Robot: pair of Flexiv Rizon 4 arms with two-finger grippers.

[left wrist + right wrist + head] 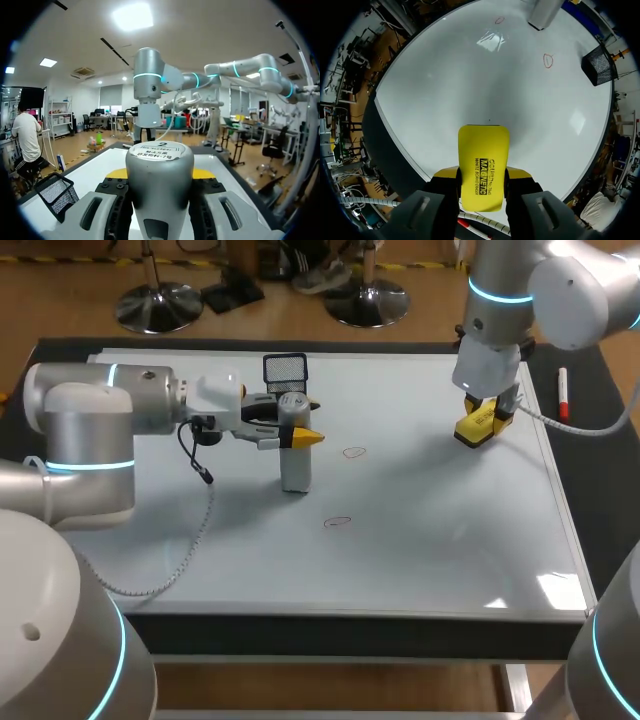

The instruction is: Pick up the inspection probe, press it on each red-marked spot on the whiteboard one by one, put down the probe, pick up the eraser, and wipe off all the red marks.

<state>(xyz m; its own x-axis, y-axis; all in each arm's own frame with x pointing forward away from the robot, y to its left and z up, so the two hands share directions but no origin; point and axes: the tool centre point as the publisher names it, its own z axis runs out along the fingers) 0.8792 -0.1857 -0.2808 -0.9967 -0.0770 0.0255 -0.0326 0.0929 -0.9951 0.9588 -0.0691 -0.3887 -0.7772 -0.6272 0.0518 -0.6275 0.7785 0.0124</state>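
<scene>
The inspection probe [294, 455], a grey upright cylinder, has its lower end down at the whiteboard [420, 540]. My left gripper [300, 430] is shut on its upper part; in the left wrist view the probe [159, 170] fills the space between the left gripper's [159, 176] fingers. Two red marks show: one [353, 452] just right of the probe, one [338, 522] nearer the front. My right gripper [487, 420] is shut on the yellow eraser [478, 428] over the board's far right part. From the right wrist, the eraser [484, 167] sticks out between the right gripper's [482, 182] fingers, with both red marks [548, 60] [499, 20] ahead of it.
A black mesh basket [285, 370] stands at the board's far edge, right behind the probe. A red marker [563, 393] lies on the dark table right of the whiteboard. A cable [195, 530] hangs from my left wrist onto the board.
</scene>
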